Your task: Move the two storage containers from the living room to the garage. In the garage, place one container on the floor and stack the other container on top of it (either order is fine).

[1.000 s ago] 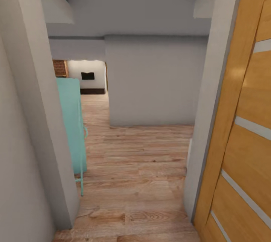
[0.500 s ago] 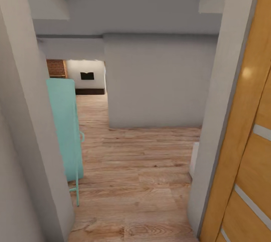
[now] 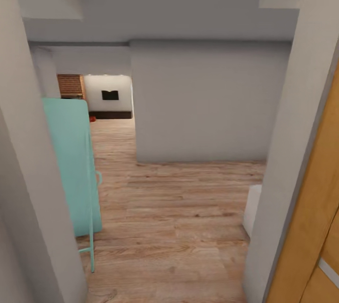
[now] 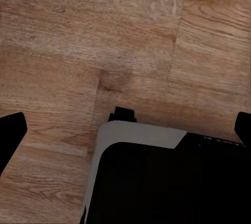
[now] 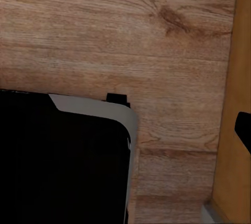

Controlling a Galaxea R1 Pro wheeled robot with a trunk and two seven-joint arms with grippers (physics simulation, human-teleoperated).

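My left jaws hang spread wide and empty over the plank floor (image 4: 78,35); the right jaws' state I cannot tell. I've rolled forward in the doorway: past the teal panel (image 3: 70,161), something small and red (image 3: 92,118) has appeared, maybe a storage container

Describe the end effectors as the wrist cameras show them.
Left end effector: two plain black fingertips with blunt, angled ends, at opposite picture edges. On the right arm, one matching black fingertip shows. No cables or markings are visible.
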